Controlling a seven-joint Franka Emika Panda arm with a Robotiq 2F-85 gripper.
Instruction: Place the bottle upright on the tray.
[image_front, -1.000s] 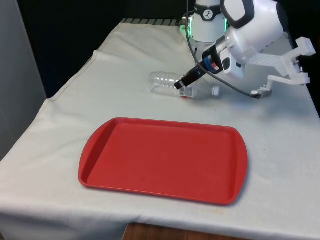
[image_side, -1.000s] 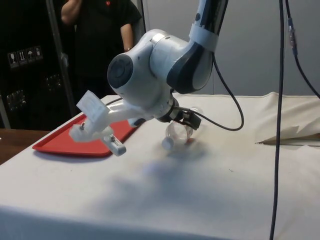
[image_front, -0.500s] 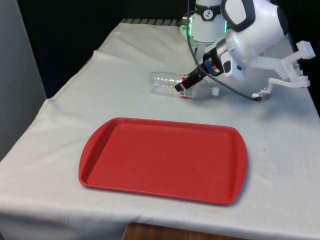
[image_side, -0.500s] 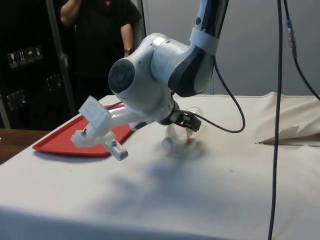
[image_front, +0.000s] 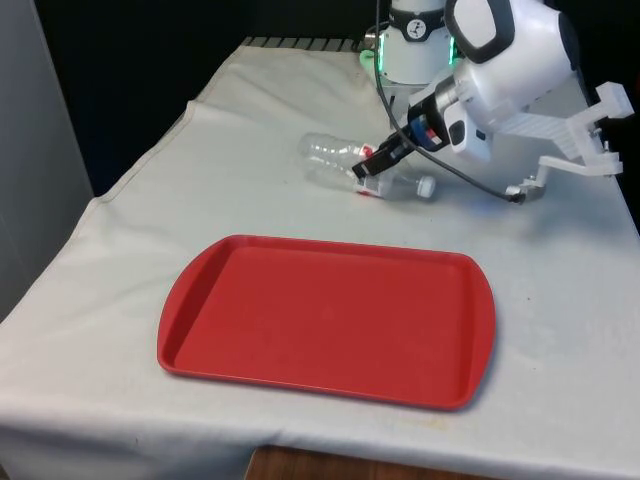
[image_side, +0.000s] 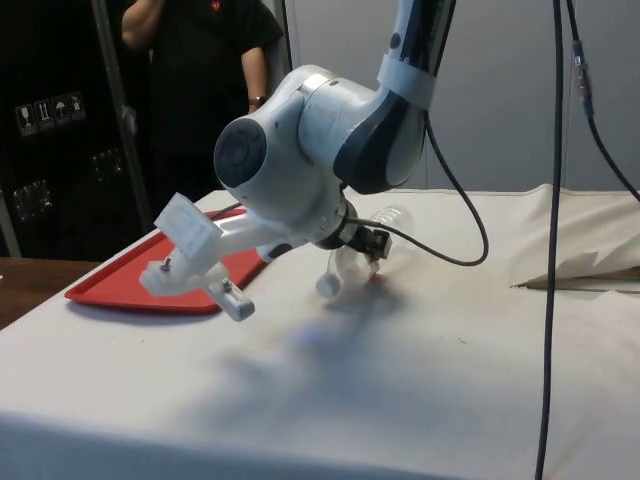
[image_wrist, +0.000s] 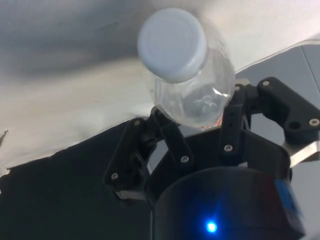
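A clear plastic bottle (image_front: 335, 160) with a white cap (image_front: 427, 186) lies on the white cloth beyond the red tray (image_front: 330, 320). It lies flat at a slant, with the cap end nearer the tray. My gripper (image_front: 372, 166) is shut on the bottle around its middle, near a red label. In the wrist view both fingers (image_wrist: 167, 135) press the bottle (image_wrist: 200, 95) from either side, and its cap (image_wrist: 172, 44) faces the camera. In the side view the bottle (image_side: 352, 262) slants under the gripper (image_side: 366, 246), with the tray (image_side: 120, 285) farther off.
The tray holds nothing and lies near the table's front edge. A person in a black shirt (image_side: 200, 80) stands behind the table in the side view. Black cables (image_side: 556, 200) hang down at that view's right, above a fold in the cloth (image_side: 590, 268).
The fingers have closed onto the bottle. Its base end has swung back on the cloth while the cap end has come toward the tray. The tray has not moved.
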